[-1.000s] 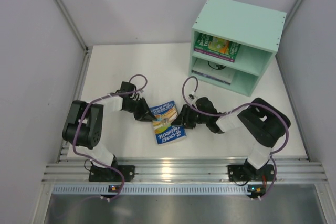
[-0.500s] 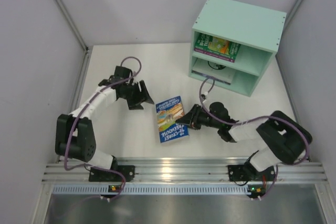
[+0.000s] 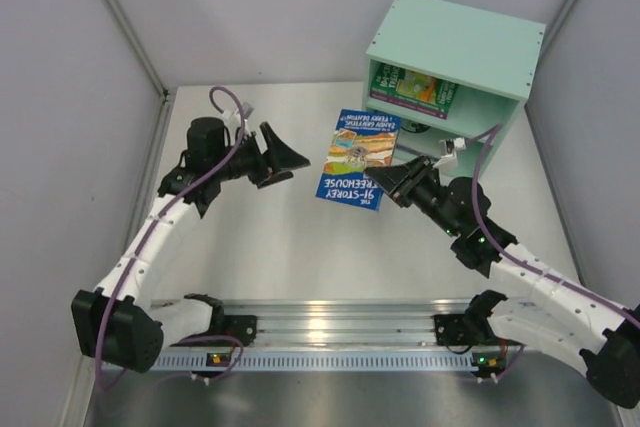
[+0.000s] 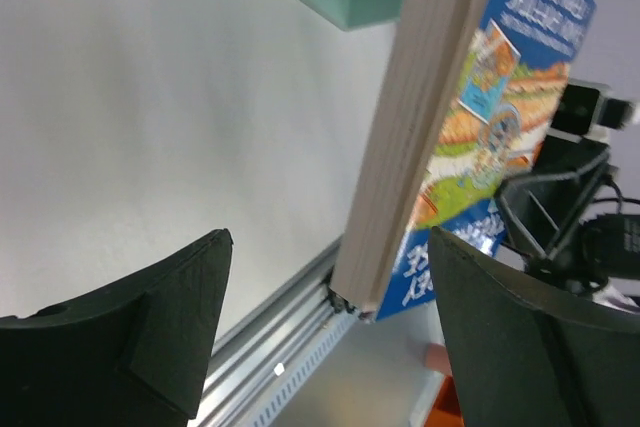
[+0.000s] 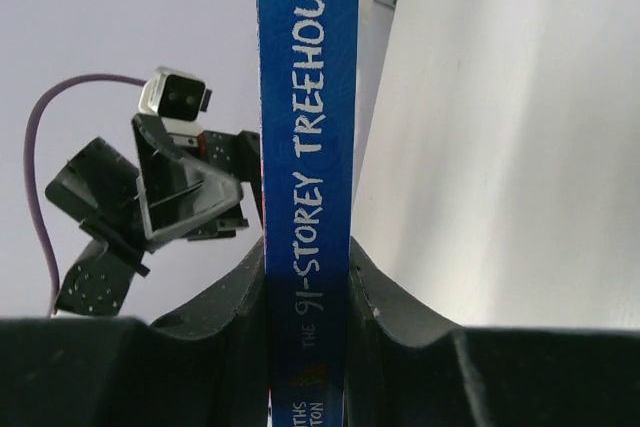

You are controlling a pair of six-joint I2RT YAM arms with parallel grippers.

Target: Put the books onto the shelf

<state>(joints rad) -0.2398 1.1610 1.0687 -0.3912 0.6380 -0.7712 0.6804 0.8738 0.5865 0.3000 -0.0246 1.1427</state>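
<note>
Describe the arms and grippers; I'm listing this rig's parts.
The left arm and right arm have black joints, white link covers and a purple cable running alongside. The left gripper and right gripper each have two black wedge-shaped fingers and a small silver camera at the wrist.

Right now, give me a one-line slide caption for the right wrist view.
Right tool clamps the blue book upright, its spine reading 91-Storey Treehouse facing the wrist camera.
</note>
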